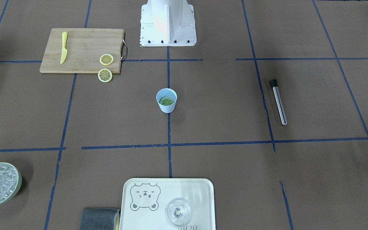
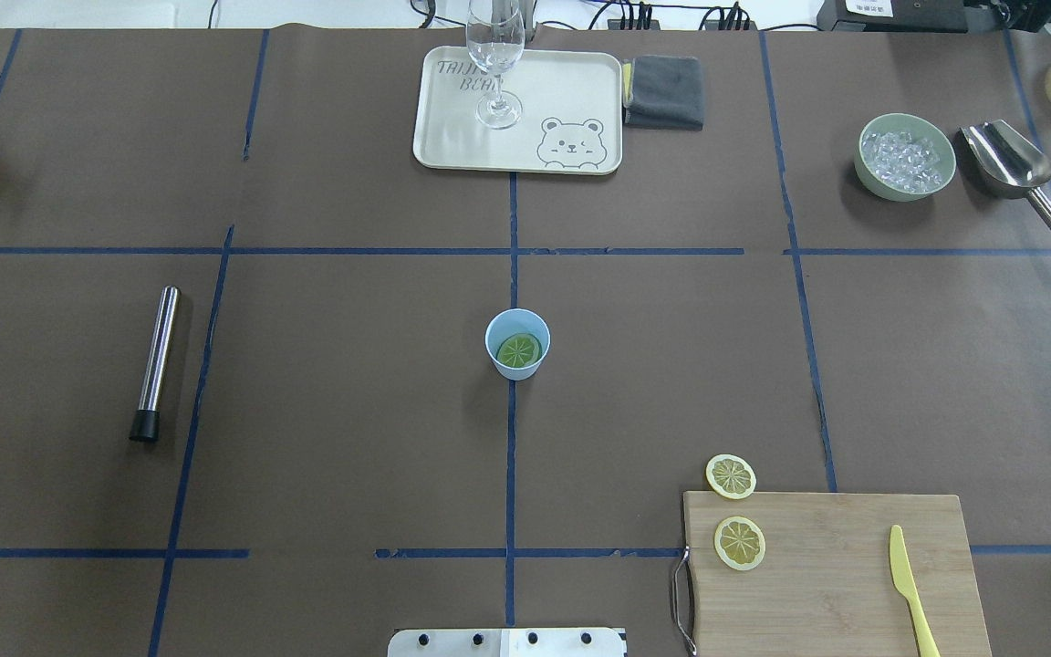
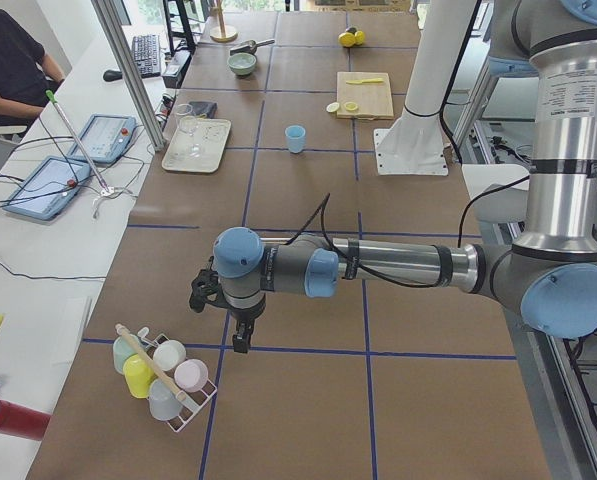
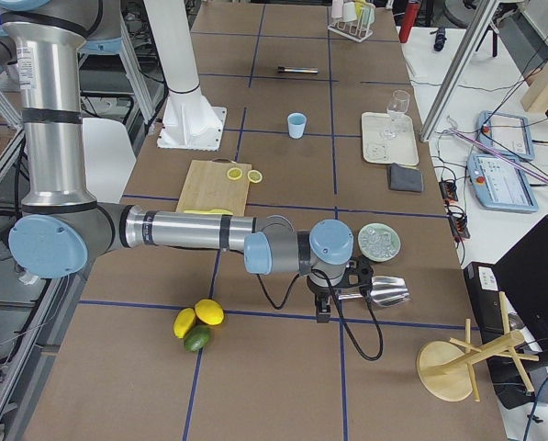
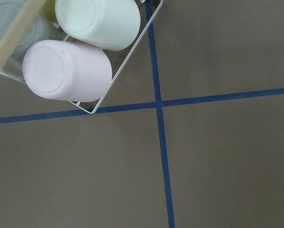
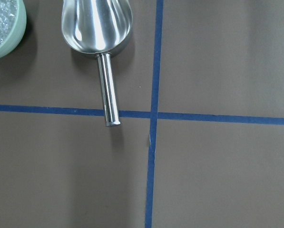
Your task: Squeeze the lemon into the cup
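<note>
The light-blue cup stands upright at the table's middle, also seen in the front view. A greenish citrus slice lies inside it. One yellow lemon slice lies on the wooden cutting board. A second slice lies just off the board's far edge. My left gripper hangs far off at the table's left end, beside a cup rack. My right gripper hangs at the right end near the scoop. Both show only in side views, and they are open.
A yellow plastic knife lies on the board. A steel muddler lies at the left. A tray with a clear glass, a grey cloth, an ice bowl and a steel scoop sit at the far side. A rack of cups is below the left wrist.
</note>
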Motion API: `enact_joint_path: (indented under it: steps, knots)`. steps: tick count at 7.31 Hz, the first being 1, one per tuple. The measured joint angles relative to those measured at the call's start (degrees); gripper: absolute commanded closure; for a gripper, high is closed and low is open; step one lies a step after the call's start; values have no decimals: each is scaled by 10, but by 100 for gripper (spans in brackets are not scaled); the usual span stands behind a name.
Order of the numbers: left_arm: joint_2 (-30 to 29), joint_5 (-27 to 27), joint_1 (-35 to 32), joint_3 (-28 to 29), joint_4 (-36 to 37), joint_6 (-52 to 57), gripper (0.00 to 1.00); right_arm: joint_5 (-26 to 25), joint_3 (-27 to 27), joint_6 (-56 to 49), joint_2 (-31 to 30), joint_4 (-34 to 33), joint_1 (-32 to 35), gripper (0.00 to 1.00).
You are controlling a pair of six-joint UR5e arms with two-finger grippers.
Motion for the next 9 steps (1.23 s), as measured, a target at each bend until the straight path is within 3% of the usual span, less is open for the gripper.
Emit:
enact_joint_path:
  steps: [9]
  knots:
    - [0, -1, 0, 0, -8, -61, 0, -1, 0, 0, 1, 0, 0, 0]
